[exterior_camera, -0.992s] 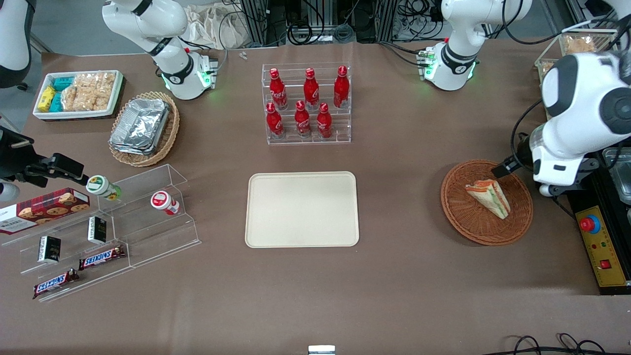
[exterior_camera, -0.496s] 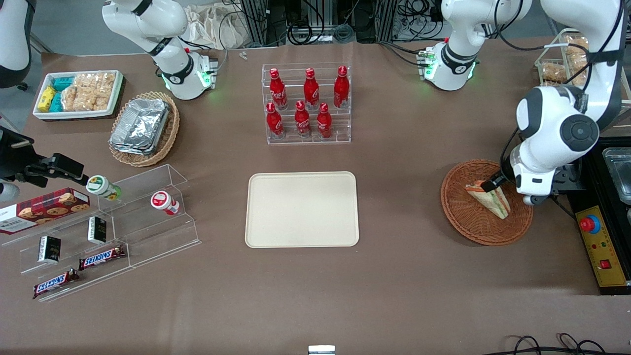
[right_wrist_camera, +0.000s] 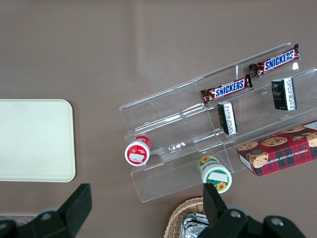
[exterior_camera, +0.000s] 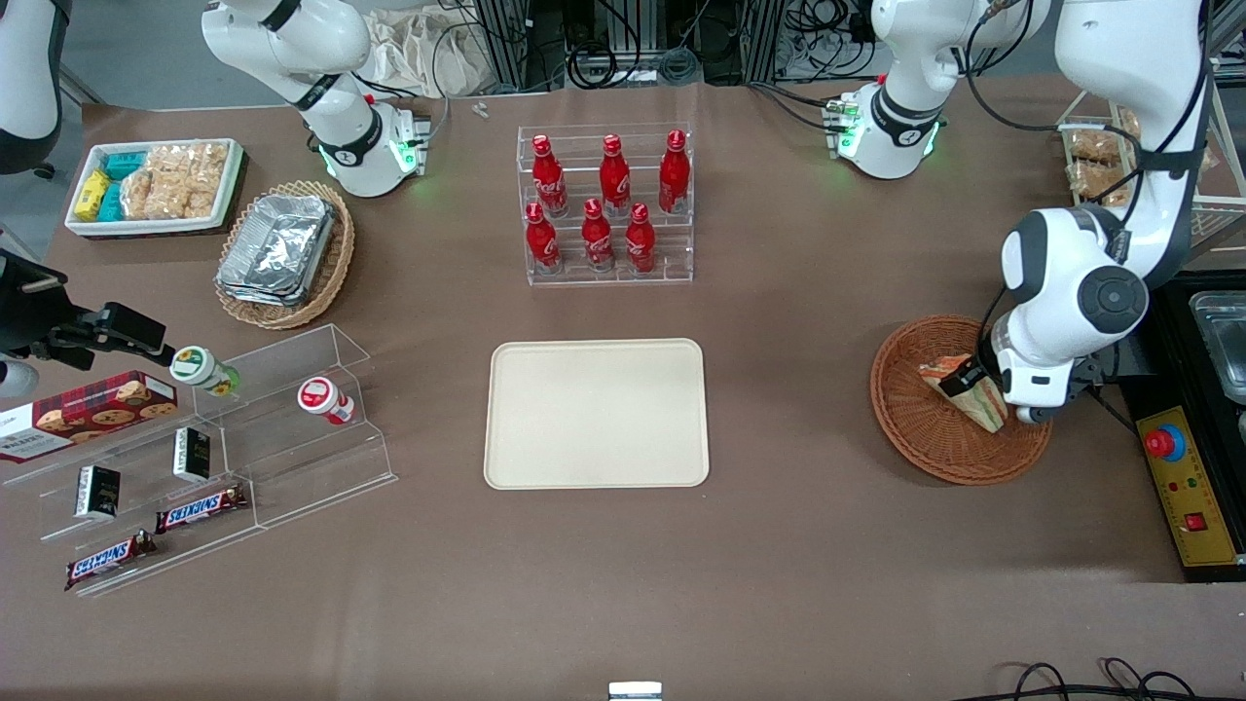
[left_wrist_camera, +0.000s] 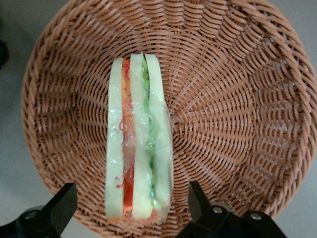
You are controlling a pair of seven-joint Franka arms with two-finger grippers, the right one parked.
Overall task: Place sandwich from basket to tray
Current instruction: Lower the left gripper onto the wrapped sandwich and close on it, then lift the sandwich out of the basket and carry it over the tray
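Observation:
The sandwich [exterior_camera: 983,401], a pale bread wedge with orange-red and green filling, lies in the round reddish-brown wicker basket [exterior_camera: 915,428] toward the working arm's end of the table. My left gripper [exterior_camera: 973,382] hangs low over the basket, directly above the sandwich. In the left wrist view the sandwich [left_wrist_camera: 139,144] stands between my open gripper's [left_wrist_camera: 130,206] fingers [left_wrist_camera: 63,206], which are apart from it on both sides, with the basket [left_wrist_camera: 237,89] around it. The cream-beige tray [exterior_camera: 596,413] lies flat at mid-table; it also shows in the right wrist view [right_wrist_camera: 34,140].
A clear rack of red bottles [exterior_camera: 605,204] stands farther from the front camera than the tray. A black box with a red button [exterior_camera: 1190,487] sits beside the basket at the table's edge. A clear stepped shelf with snacks [exterior_camera: 204,458] lies toward the parked arm's end.
My left arm has come almost straight down over the basket, bringing the gripper closer to the sandwich. The sandwich has not moved.

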